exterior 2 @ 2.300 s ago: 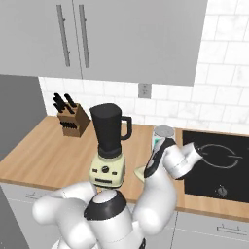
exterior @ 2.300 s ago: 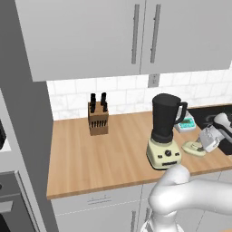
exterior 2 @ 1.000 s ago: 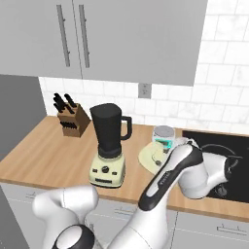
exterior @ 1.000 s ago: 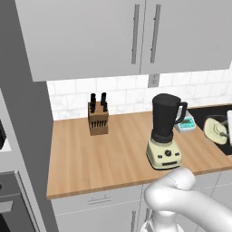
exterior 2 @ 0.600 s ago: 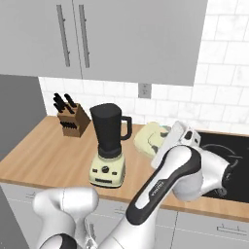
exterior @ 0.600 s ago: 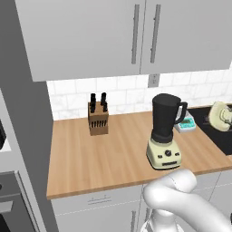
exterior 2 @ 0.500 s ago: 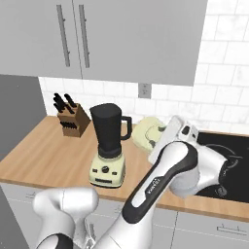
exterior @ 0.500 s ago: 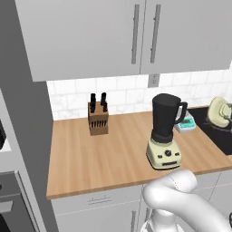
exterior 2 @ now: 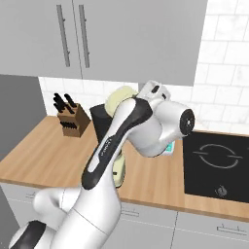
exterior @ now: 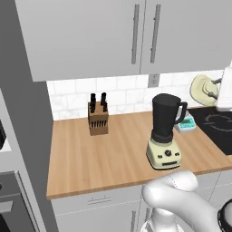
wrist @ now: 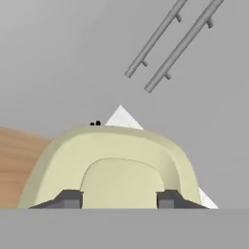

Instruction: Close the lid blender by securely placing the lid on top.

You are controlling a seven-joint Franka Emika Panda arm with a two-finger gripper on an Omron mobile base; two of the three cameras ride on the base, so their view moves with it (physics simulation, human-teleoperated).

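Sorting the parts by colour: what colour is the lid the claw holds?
Pale cream-yellow lid; the hand view shows it best.

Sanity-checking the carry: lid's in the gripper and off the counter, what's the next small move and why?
Probably swing the lid left until it sits over the blender, then level it. The gripper is shut on the lid's raised centre, and the left base view shows the lid tipped on edge, up high to the right of the open jar, so it needs lining up before lowering.

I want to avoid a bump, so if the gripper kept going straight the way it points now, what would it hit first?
Probably the grey upper cabinet doors. The gripper, shut on the lid, looks past it at them; how far off they are is unclear.
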